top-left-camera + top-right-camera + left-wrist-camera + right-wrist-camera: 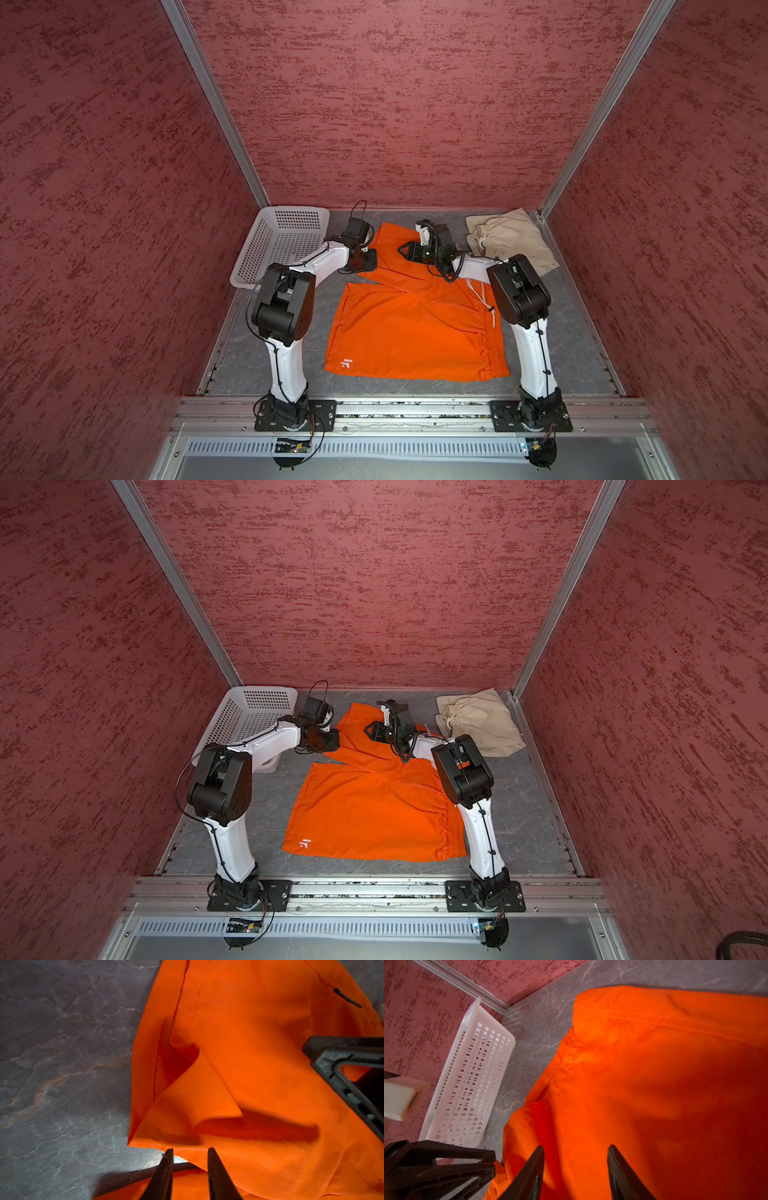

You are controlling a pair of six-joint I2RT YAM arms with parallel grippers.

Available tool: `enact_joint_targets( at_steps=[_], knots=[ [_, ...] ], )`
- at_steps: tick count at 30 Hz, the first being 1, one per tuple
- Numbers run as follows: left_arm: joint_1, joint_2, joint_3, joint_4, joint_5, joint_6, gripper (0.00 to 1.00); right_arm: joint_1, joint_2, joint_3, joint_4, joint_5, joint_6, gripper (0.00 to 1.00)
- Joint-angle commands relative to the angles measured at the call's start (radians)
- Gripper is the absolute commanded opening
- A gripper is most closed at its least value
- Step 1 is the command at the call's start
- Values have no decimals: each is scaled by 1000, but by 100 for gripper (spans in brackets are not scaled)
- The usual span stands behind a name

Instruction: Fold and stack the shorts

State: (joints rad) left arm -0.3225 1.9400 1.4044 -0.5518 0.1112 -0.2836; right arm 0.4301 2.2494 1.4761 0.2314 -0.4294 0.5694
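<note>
Our left hand (190, 1150) hovers with its two fingers (164, 1174) a little apart and nothing between them, the tips just at a hem corner of the orange shorts (415, 332). Our right hand (576, 1147) stands wider, released, with its tips low over the same leg's cloth and gripping nothing. We judge that both sit here because the far leg is the one out of order. It splays away toward the back wall with a flap of its hem turned over, so it needs taking at two spots before it can fold onto the near leg.

The orange shorts lie spread in the middle of the bench (569, 340), between our arms. Their long axis runs across both top views, with the gathered waist and white drawstring (484, 299) by our right arm and the hems pointing to our left. A small white mark (345, 363) sits at the near hem corner. The beige shorts (511, 241) sit bunched in the far right corner, well apart, likely parked as the stack's base. The white basket (257, 245) stands at far left.
</note>
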Motion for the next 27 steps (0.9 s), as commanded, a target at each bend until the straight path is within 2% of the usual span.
enact_joint_targets(
  at_steps=[1,14,21,27],
  knots=[
    [13,36,-6,34,6,-7,28,-2,54,69,14,-37,16,50],
    [58,63,-127,12,-10,-22,25,-21,263,381,-318,114,37,49],
    [74,21,-165,40,25,-19,23,-42,288,457,-340,107,45,49],
    [72,-84,-120,54,46,-27,30,-40,246,430,-322,92,23,49]
  ],
)
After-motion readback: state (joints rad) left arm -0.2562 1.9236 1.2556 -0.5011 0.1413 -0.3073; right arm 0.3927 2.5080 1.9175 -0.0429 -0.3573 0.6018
